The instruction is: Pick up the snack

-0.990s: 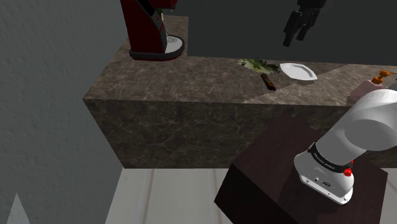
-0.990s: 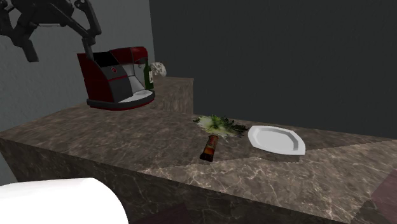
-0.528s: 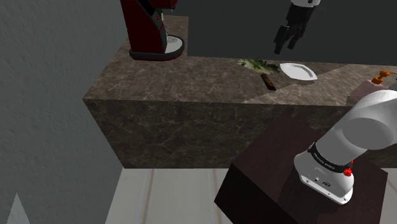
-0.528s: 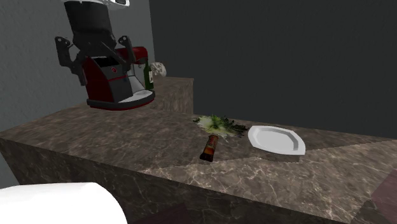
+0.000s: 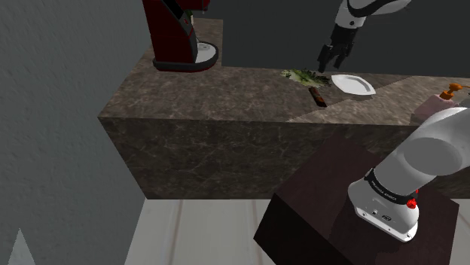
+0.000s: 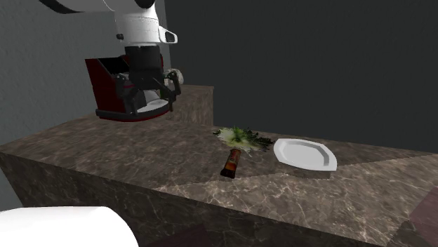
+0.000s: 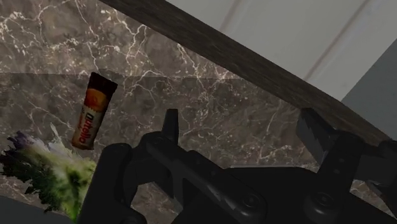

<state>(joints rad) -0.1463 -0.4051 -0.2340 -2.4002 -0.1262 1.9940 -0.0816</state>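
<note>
Lowered since before, hand [image 5: 329,62] hangs over tabletop [image 5: 226,86], fingers [image 7: 170,124] apart, empty; snack packet [image 7: 93,119] lies flat beside leafy greens [image 7: 51,172]. Shift over it, align fingers across its narrow width, then descend.

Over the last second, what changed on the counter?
The arm swung its jaws down and toward the shoulder view's left, closing on the greens and plate. The jaws are open and hold nothing. The snack, greens, plate and red machine stayed put.
</note>
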